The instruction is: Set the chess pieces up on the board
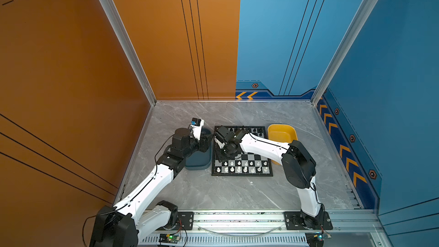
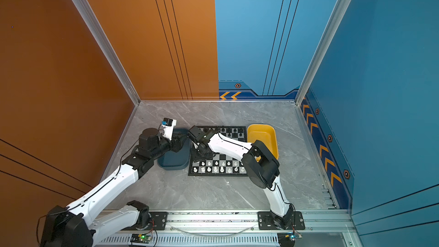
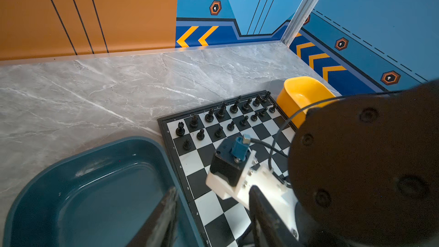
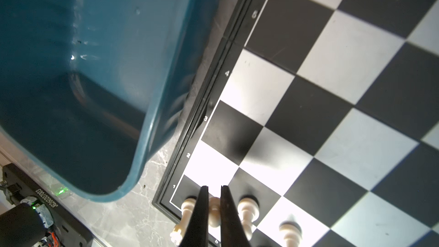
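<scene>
While the right gripper [image 4: 214, 187] is clamping a tiny white plastic pawn [image 4: 214, 212] at a corner of the flat black-and-white checkered board [image 4: 280, 105] and the left gripper [image 3: 213, 188] is hovering half-open, empty, opening wide is likely risking knocking over the white pieces [image 4: 247, 210] crowding it.

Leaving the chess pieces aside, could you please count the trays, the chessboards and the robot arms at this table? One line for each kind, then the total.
Trays: 2 (the dark teal tray, the yellow tray)
Chessboards: 1 (the board)
Robot arms: 2 (the left arm, the right arm)
Total: 5
</scene>
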Controlling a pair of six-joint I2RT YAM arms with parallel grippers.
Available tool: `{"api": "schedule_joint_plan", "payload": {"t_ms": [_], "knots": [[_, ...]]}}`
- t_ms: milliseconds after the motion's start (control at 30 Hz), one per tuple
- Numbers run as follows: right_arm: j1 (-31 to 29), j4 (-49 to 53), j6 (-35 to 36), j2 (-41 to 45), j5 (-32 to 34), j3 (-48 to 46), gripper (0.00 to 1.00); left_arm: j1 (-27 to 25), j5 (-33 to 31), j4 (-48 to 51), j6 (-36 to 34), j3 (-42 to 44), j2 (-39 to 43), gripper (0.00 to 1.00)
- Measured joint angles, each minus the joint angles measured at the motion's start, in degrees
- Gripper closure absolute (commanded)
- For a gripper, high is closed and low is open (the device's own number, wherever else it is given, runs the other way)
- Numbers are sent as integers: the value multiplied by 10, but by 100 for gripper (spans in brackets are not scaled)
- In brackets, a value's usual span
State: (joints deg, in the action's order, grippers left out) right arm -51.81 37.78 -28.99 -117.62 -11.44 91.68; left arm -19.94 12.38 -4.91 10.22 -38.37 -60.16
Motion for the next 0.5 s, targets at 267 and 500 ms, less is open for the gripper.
{"api": "schedule_joint_plan", "payload": {"t_ms": [267, 500], "knots": [[-7, -70, 6, 16, 5, -50, 93, 0, -30, 0, 4, 3, 34, 50], [-15, -118, 18, 32, 12, -73, 93, 0, -54, -2, 8, 15, 66, 50]]}}
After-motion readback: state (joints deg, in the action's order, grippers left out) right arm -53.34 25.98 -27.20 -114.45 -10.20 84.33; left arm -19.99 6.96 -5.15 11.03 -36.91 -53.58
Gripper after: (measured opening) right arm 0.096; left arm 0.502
